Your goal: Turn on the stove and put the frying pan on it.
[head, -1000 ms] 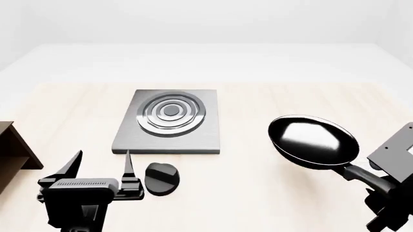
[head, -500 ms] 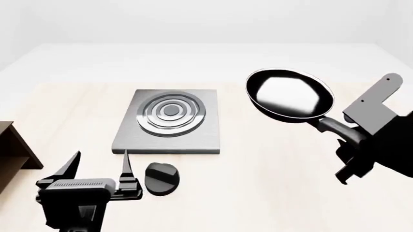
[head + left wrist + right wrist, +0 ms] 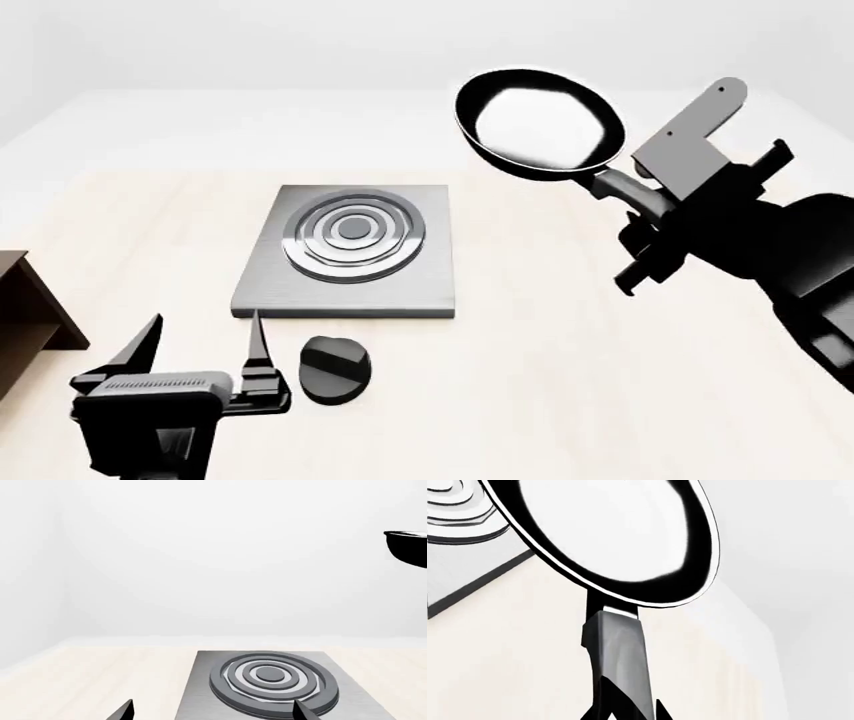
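The stove (image 3: pixel 350 250) is a flat grey slab with dark rings, lying left of centre on the pale table. Its round black knob (image 3: pixel 334 368) lies apart, in front of the slab's near edge. The frying pan (image 3: pixel 541 122) hangs in the air, high and to the right of the stove, with its glossy inside facing me. My right gripper (image 3: pixel 641 215) is shut on the pan's handle (image 3: pixel 620 650). My left gripper (image 3: pixel 203 335) stands open and empty just left of the knob. In the left wrist view the stove (image 3: pixel 267 680) lies ahead and the frying pan (image 3: pixel 408 545) shows at the edge.
A dark brown wooden shelf (image 3: pixel 27 310) stands at the table's left edge, beside my left arm. The pale wooden table (image 3: pixel 561 380) stretches bare in front of and right of the stove.
My right gripper has lifted the frying pan up off the table and carried it up and leftward, toward the stove. The left gripper has barely moved.
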You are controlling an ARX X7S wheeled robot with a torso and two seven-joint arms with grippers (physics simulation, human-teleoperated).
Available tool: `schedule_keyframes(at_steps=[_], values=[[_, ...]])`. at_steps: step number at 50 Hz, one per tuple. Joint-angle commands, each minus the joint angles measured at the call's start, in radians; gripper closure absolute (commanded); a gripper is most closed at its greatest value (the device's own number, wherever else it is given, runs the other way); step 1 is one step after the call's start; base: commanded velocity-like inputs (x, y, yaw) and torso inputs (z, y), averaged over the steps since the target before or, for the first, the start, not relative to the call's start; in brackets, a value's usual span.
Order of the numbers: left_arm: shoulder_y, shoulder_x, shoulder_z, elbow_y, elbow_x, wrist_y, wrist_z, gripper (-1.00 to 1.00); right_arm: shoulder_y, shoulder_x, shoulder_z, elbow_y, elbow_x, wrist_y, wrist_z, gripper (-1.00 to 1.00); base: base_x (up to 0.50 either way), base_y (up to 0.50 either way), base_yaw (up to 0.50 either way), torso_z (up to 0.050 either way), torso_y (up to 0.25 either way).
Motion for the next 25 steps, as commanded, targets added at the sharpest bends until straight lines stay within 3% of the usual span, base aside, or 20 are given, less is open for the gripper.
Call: schedule_keyframes(at_steps=[1,25], values=[[0.003,-0.002,0.001,-0.006,-0.002,0.014,0.002,-1.00,0.082,-0.115,-0.012,0.096,-0.123,-0.075,0.026,1.00,0.00,0.00,0.00,0.000,0.000],[0.001,-0.014,0.003,0.007,0.003,0.013,-0.009,-1.00,0.107,-0.351,-0.031,0.325,-0.174,-0.190,0.100,1.00,0.00,0.00,0.00,0.000,0.002]])
